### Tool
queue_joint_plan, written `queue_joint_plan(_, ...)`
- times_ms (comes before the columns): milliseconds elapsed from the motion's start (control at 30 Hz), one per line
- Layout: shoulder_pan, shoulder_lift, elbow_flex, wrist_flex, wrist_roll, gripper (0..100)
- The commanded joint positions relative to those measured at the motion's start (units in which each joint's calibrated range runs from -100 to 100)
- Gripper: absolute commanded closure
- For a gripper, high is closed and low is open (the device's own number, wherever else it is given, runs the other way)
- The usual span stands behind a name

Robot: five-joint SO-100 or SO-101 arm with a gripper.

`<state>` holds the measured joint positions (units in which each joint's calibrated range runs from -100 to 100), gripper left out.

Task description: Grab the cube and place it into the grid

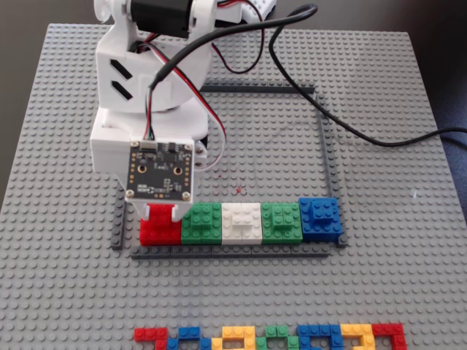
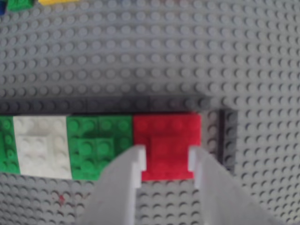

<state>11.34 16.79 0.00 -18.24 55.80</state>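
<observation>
1. The wrist view shows the gripper (image 2: 166, 161) grasping the raised top of the cube (image 2: 168, 133) – the fixed view shows the fingertips at the cube, just below the camera board (image 1: 160, 170).
2. The cube is bright red, in the lower left corner of the grid (image 1: 326, 157), touching a green block (image 1: 202, 222).
</observation>
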Motion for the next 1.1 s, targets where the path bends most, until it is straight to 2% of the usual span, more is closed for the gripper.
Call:
queue_joint_plan(0, 0.34, -1.92, -2.85, -0.52, -0.44, 87)
queue_joint_plan(1067, 0.63, -3.04, -7.66, 0.8, -2.0, 85)
